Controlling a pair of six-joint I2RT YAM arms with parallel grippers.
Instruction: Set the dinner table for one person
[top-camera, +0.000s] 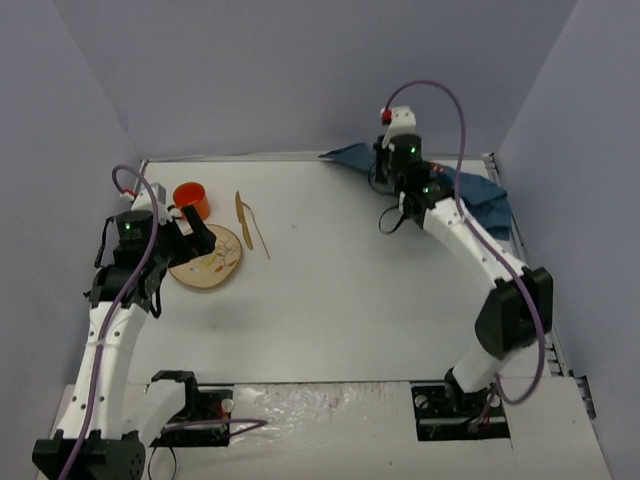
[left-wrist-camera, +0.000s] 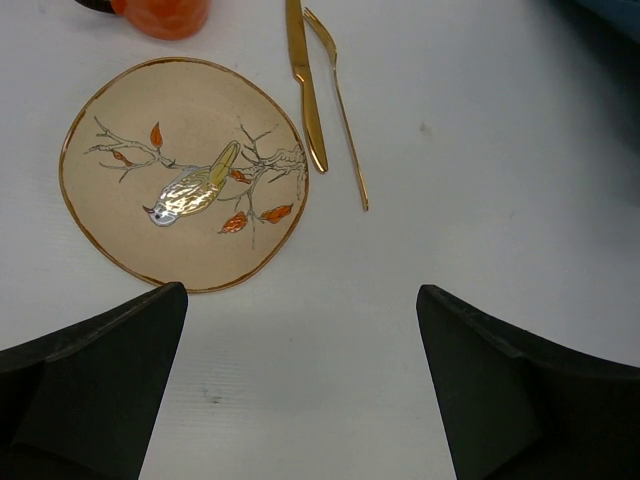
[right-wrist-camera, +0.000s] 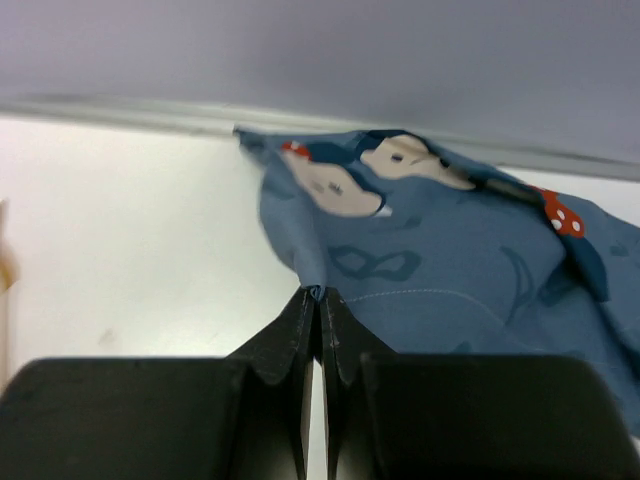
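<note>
The right claw (right-wrist-camera: 318, 300) is pinched together on the near-left edge of the blue cloth (right-wrist-camera: 440, 270). The cloth lies bunched at the far right corner of the white surface (top-camera: 340, 290), about 1 o'clock from its middle. From the tips the cloth spreads toward 2 o'clock, its long axis roughly along the back rim. The right arm is plainly the nearer one. The left claw (left-wrist-camera: 300, 300) hangs with jaws wide apart, holding nothing, over the plate (left-wrist-camera: 185, 170) at 9 o'clock. The cup (left-wrist-camera: 165, 15), knife (left-wrist-camera: 303, 90) and fork (left-wrist-camera: 340, 100) lie close by it. Dragging the cloth toward 7 o'clock looks unobstructed, with the tableware well apart.
</note>
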